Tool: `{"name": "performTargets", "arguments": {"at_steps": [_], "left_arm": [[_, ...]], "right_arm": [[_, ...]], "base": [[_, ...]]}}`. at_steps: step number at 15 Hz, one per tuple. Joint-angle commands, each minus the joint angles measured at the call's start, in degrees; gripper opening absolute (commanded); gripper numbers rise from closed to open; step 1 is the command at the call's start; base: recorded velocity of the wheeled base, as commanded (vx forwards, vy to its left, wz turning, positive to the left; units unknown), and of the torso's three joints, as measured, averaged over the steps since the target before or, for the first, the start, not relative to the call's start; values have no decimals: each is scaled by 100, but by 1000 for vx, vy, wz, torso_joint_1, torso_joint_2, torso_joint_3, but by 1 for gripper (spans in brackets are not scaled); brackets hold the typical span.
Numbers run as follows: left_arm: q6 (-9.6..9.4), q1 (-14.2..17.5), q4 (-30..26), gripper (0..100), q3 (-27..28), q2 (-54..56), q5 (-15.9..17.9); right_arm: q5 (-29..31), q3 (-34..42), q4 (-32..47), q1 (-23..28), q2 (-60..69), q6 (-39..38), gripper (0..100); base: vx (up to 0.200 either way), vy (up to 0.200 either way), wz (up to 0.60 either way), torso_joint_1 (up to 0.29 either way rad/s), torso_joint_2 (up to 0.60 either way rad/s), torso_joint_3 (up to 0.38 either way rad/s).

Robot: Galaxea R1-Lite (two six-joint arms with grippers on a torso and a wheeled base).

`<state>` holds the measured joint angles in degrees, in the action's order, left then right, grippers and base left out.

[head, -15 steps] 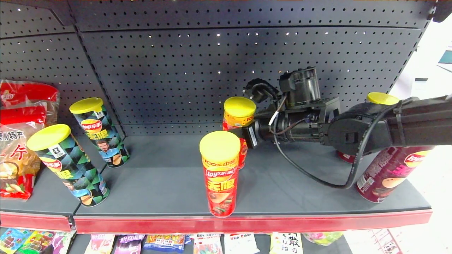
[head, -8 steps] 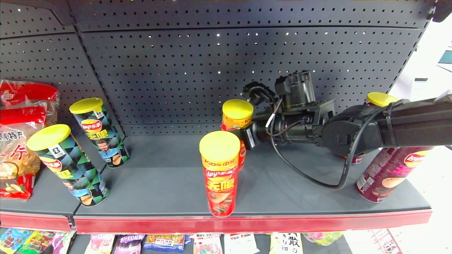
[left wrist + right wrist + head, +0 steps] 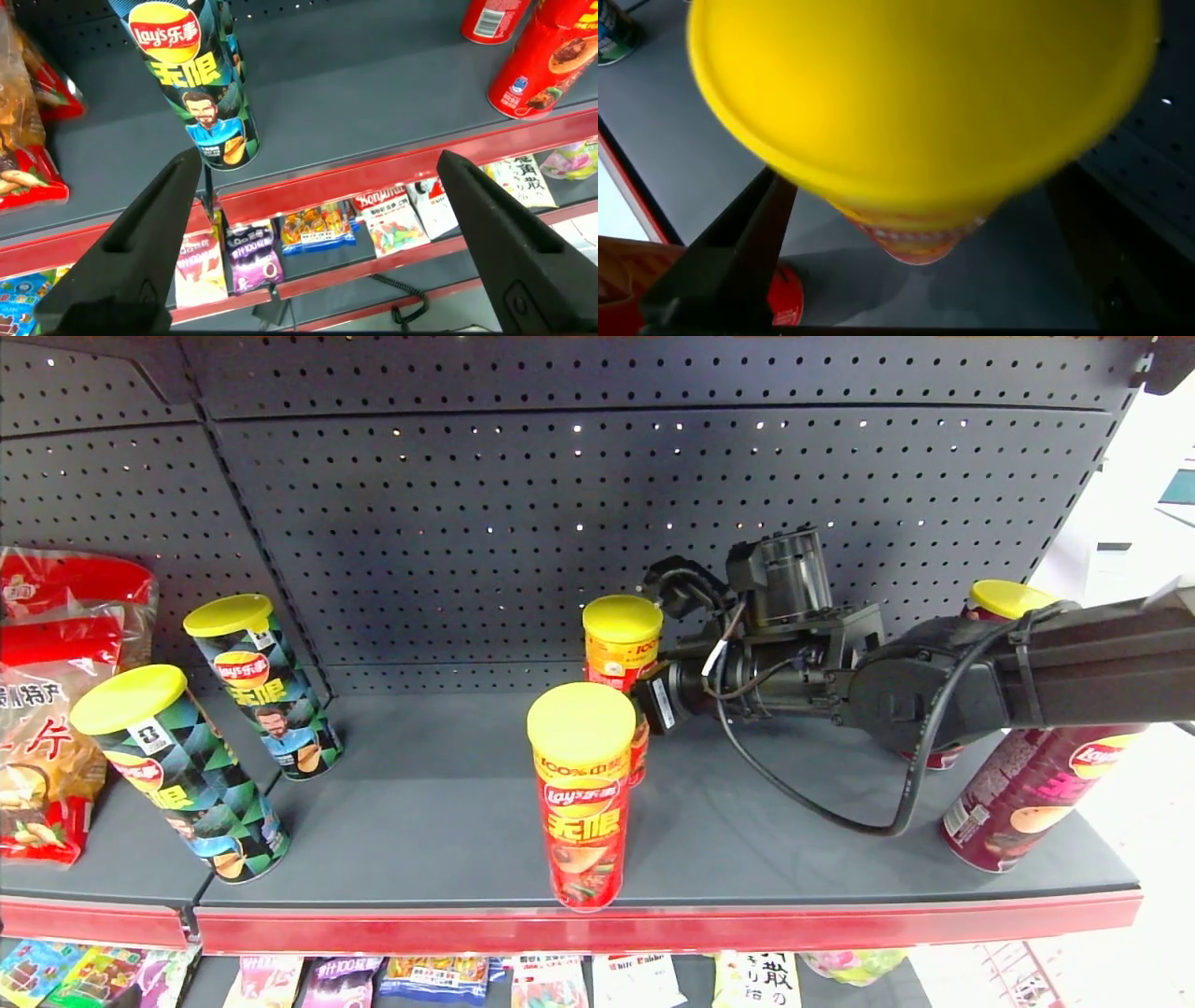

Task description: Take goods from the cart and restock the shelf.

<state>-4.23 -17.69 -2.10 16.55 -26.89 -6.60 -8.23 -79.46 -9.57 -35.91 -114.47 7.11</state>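
Chip can (image 3: 616,658): tall yellow-lidded cylinder, glossy red.

Head camera faces the shelf (image 3: 448,821), tilted down. Left wrist camera looks down over its front edge, sharing the front dark-patterned can (image 3: 177,775). Right wrist camera sits close against a yellow-lidded red can (image 3: 915,93).

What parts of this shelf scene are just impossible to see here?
- Base of the rear red can: head view, behind the front red can.
- Its body: right wrist view, under its yellow lid.
- Body of the rear right can: head view, behind the right arm.
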Motion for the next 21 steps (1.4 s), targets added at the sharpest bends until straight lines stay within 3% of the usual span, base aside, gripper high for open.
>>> {"name": "performTargets", "arguments": {"at_steps": [1,6,11,16,19,21], "left_arm": [[1,2,-1,100,-3,-27,18],[1,2,-10,100,-38,-79,194],[1,-7,8,100,-30,-396,475],[28,-7,25,100,14,-1090,493],[89,2,60,100,208,-1907,888],[230,-7,157,100,436,-2593,1020]], "right_arm": [[93,124,8,23,250,-25,100],[269,1064,8,172,1076,-139,100],[849,2145,8,331,2280,-500,100],[849,4008,25,146,4785,-447,100],[928,5221,34,252,6604,-315,100],[1403,5722,43,454,7676,-315,100]], "base": [[0,0,0,0,0,0],[0,0,0,0,0,0],[0,0,0,0,0,0],[0,0,0,0,0,0],[0,0,0,0,0,0],[0,0,0,0,0,0]]}}
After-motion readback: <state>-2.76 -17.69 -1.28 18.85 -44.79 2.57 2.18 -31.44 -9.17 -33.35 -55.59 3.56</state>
